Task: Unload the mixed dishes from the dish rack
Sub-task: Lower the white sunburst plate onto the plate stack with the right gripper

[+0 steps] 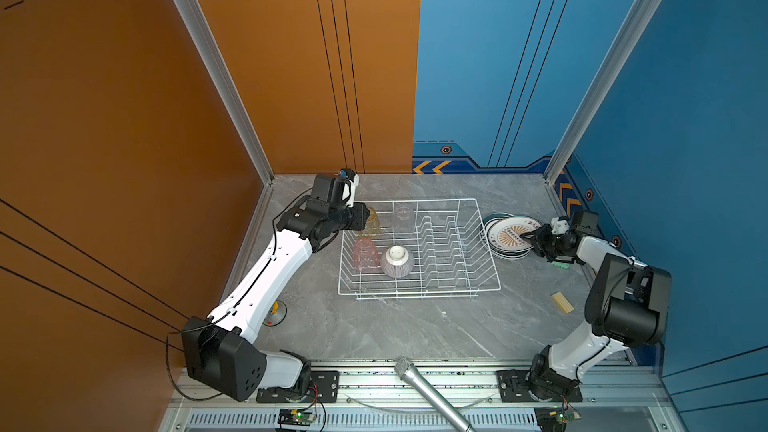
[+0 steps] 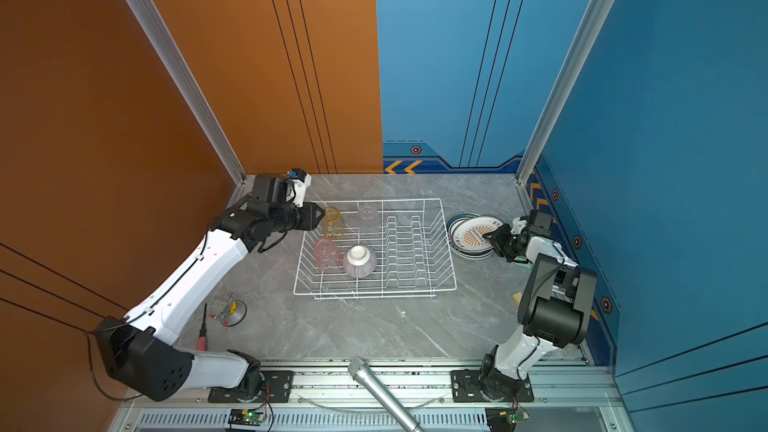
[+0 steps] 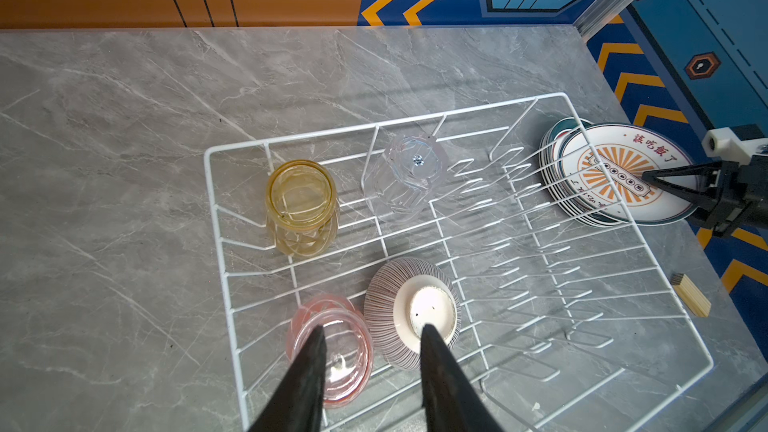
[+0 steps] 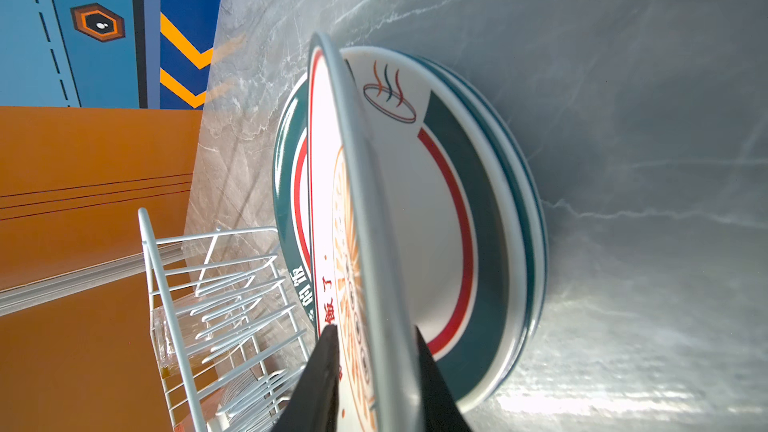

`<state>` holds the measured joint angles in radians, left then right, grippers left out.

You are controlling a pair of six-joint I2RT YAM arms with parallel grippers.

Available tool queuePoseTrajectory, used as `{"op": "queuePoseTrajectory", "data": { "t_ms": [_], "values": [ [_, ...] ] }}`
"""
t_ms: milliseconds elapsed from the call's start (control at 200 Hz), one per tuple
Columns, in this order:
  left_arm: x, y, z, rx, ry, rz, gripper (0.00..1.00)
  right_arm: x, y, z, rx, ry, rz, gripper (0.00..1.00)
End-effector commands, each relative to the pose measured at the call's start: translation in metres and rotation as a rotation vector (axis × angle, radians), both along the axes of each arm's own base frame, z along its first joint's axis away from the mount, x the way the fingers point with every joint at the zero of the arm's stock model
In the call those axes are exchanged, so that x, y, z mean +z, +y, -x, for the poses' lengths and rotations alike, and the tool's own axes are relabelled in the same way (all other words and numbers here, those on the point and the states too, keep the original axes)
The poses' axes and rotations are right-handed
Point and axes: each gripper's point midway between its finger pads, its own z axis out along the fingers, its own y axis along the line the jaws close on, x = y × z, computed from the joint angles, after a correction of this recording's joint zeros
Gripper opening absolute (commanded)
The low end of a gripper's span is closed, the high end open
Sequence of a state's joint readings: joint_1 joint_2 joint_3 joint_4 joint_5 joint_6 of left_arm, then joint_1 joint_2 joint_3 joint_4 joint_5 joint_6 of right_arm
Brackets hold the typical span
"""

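**Top views.** The left hand point(image 1: 366, 221) is hovering empty at the edge of the dish rack point(image 1: 453, 243). The right hand point(image 1: 524, 238) is reaching over the plate stack point(image 1: 505, 238). The stack is lying beneath it on the worktop point(image 1: 374, 326), just beside the rack, evidently the unloading spot.

**Left wrist view.** The fingers point(image 3: 307, 376) are standing moderately apart, gripping nothing. Below them, one pink tumbler point(image 3: 349, 347) and one striped bowl point(image 3: 411, 309) are sitting inverted, presumably for draining. Ahead are one amber tumbler point(image 3: 301, 205) and one clear tumbler point(image 3: 405, 176). About five plate rims are showing.

**Right wrist view.** The fingers point(image 4: 324, 376) are straddling the sunburst plate point(image 4: 328, 184) rim and appear slack, likely releasing it.
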<state>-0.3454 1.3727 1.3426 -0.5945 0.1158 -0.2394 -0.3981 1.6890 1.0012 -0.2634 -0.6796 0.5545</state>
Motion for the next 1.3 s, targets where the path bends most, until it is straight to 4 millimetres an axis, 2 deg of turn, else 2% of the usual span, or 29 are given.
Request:
{"op": "queuePoseTrajectory", "data": {
  "t_ms": [0,390,561,1291],
  "values": [
    [-0.002,-0.002,0.001,-0.021,0.009,-0.004,0.39,0.0,0.002,0.001,0.031,0.021,0.009,0.3],
    [-0.007,-0.003,0.001,-0.027,0.021,-0.007,0.39,-0.015,-0.005,0.016,0.053,0.122,0.082,0.45],
    [-0.009,-0.002,0.001,-0.029,0.027,-0.01,0.39,-0.024,-0.008,0.024,0.078,0.184,0.148,0.46],
    [-0.016,-0.002,-0.003,-0.031,0.039,-0.011,0.39,-0.029,-0.01,0.029,0.137,0.282,0.327,0.5]
  ]
}}
